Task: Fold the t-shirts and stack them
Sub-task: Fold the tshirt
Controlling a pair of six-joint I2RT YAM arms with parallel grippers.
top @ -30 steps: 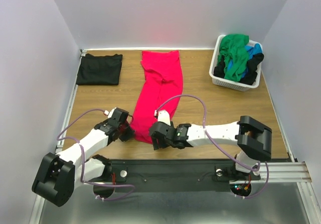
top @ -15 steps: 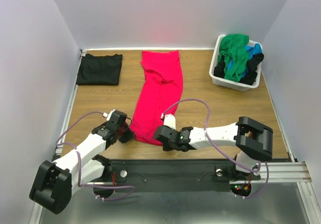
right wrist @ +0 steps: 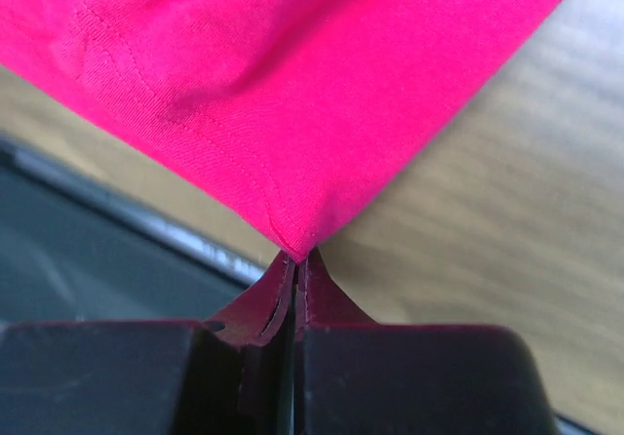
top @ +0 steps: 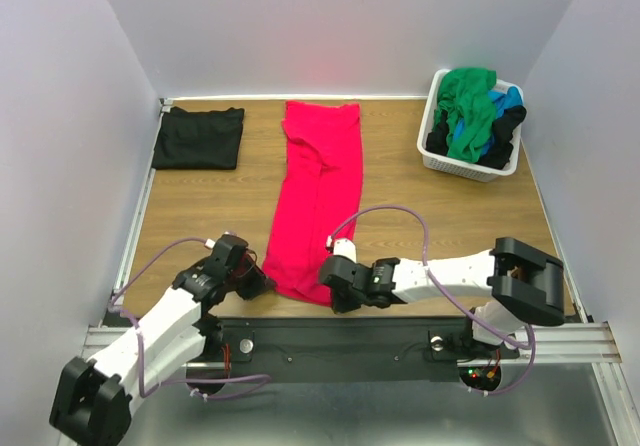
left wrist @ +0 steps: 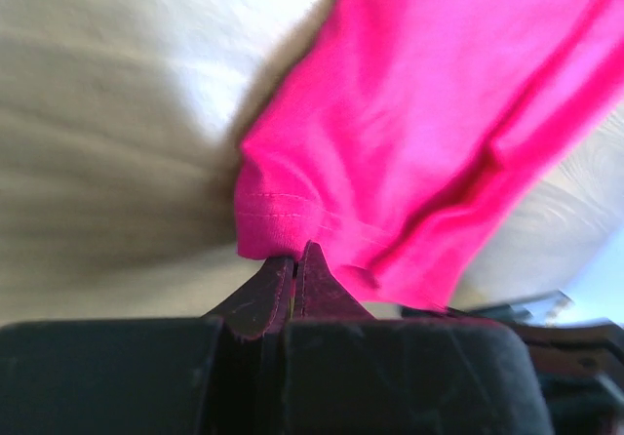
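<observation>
Left gripper (left wrist: 295, 259): fingers pressed together, no gap visible, pinching the hemmed near-left corner of the pinkish-red t-shirt (top: 320, 191). The stitched hem line runs just above the fingertips in the left wrist view.

Right gripper (right wrist: 295, 262): fingers likewise closed tight, clamping the pointed near-right corner of the same shirt. The cloth fans out and away from the tips.

Both grippers sit low at the near edge of the wooden table (top: 450, 221), close to each other, with the shirt's near end spanning the space between them. Left arm reaches in from the near left, right arm lies stretched leftward along the near edge.

Pinkish-red t-shirt: a long narrow strip in the middle of the table, running from the far edge to the near edge. Creases show along its length; the far end lies flat.

Black t-shirt (top: 198, 137): folded into a flat rectangle in the far left corner, well apart from the red one.

White laundry basket (top: 455, 165): far right corner. Contents heaped above the rim: a green shirt (top: 468, 106) draped over the top, a blue shirt (top: 511, 98) showing at the far right side, black cloth (top: 506, 126) at the left and right sides.
</observation>
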